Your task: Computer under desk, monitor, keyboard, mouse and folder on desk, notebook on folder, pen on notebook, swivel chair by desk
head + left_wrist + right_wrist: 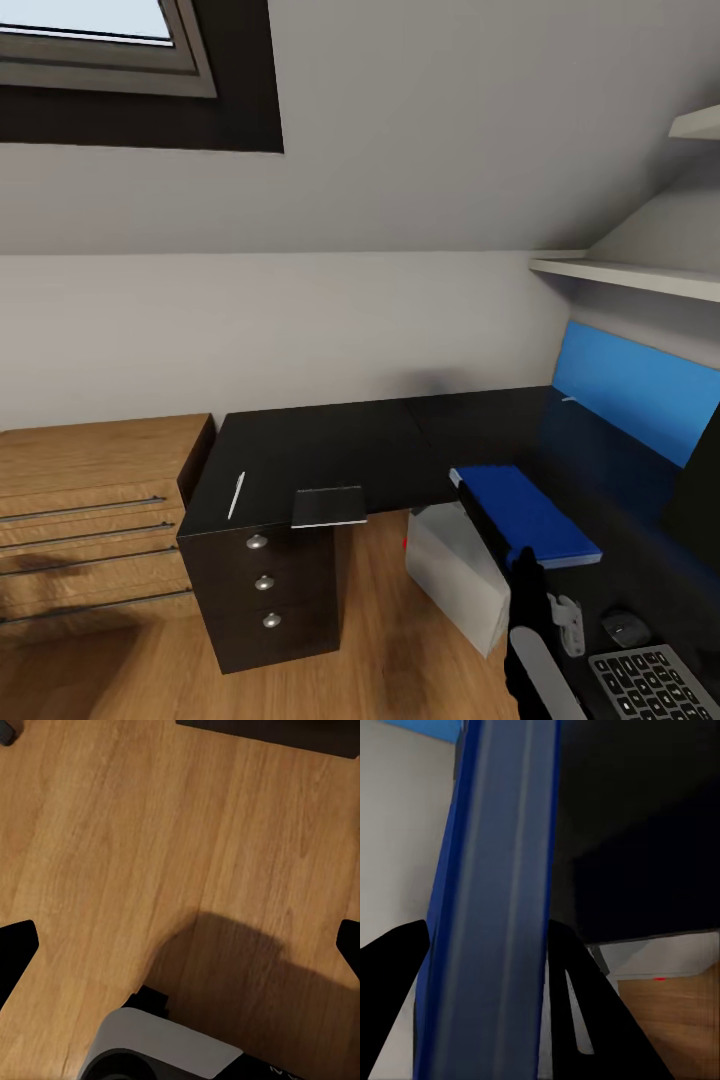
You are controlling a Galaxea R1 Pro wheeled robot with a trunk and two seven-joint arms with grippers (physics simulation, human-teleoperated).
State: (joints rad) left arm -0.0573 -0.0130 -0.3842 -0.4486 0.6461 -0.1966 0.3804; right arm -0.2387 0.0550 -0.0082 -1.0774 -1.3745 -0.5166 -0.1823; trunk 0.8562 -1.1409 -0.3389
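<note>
My right gripper (pixel 527 572) is shut on the blue folder (pixel 528 512), gripping its near end over the inner edge of the black desk (pixel 330 440). In the right wrist view the folder (pixel 495 855) runs edge-on between the black fingers (pixel 585 982) of the right gripper (pixel 486 934). The thin white pen (pixel 236 495) and the black notebook (pixel 328 506) lie at the desk's left front, the notebook overhanging the edge. The grey computer (pixel 455 575) stands under the desk. Keyboard (pixel 650 685), mouse (pixel 625 628) and monitor (pixel 700 490) sit at the right. My left gripper (pixel 180 945) hangs open over the plank floor (pixel 150 832).
A wooden drawer chest (pixel 90 520) stands left of the desk's black drawers (pixel 265 582). A blue panel (pixel 640 385) lines the wall behind the desk, with white shelves (pixel 620 272) above. A dark-framed skylight (pixel 130 70) is up left. The robot's base (pixel 165 1050) shows below the left gripper.
</note>
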